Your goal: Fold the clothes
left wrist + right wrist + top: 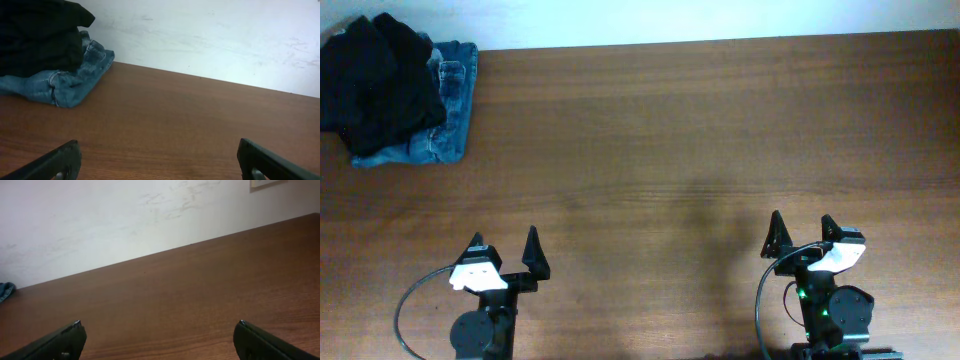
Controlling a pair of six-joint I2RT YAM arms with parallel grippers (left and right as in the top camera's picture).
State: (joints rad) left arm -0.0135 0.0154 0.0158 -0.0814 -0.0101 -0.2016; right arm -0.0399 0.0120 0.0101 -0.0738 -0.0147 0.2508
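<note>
while the left claw [504, 240] and right claw [802, 222] both gape empty, the t-shirt [375, 75] lies bunched on jeans [450, 125], well apart.

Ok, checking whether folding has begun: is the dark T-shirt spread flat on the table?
No, the T-shirt lies bunched in a heap on top of the blue jeans at the table's far left corner.

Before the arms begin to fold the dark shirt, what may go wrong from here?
1. The dark T-shirt lies crumpled on the blue jeans, so the open left gripper may pinch denim with it and drag both.
2. The pile sits at the table's far left corner; a careless pull might send clothing over the edge.
3. The right gripper, also open, is far from the pile and probably cannot help there.
</note>
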